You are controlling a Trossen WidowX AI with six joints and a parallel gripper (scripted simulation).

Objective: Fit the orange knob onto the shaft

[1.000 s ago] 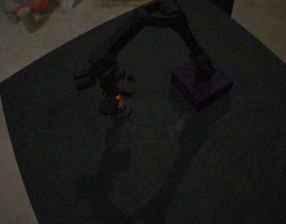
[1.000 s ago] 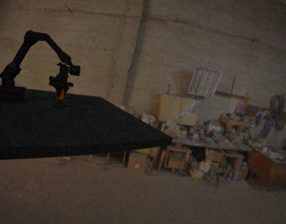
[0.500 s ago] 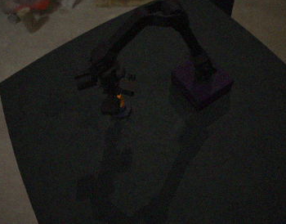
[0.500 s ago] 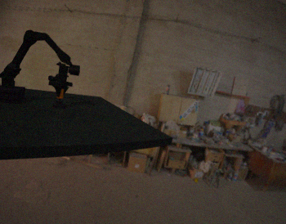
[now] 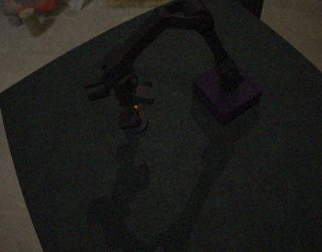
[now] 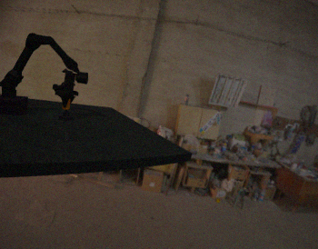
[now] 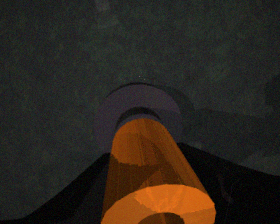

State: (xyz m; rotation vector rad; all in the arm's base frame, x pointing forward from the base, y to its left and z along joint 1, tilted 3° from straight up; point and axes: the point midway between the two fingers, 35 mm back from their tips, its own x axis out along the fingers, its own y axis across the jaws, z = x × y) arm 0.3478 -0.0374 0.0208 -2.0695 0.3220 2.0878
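Observation:
The orange knob is held upright or nearly so, its hollow top end facing the wrist camera. My gripper is shut on it, with a black finger on either side. The round pedestal is a purple-grey disc, and the knob's lower end hangs over its middle. In the exterior view the orange part ends slightly above the pedestal. A dark ring-like arc shows just beyond the knob's lower end in the wrist view. The dark shaft is hidden or too dark to make out, so its engagement cannot be told.
The arm's purple base block stands to the right of the pedestal in the top view. The dark table carries the arm's long shadows. A cluttered workbench stands beyond the table in the exterior view.

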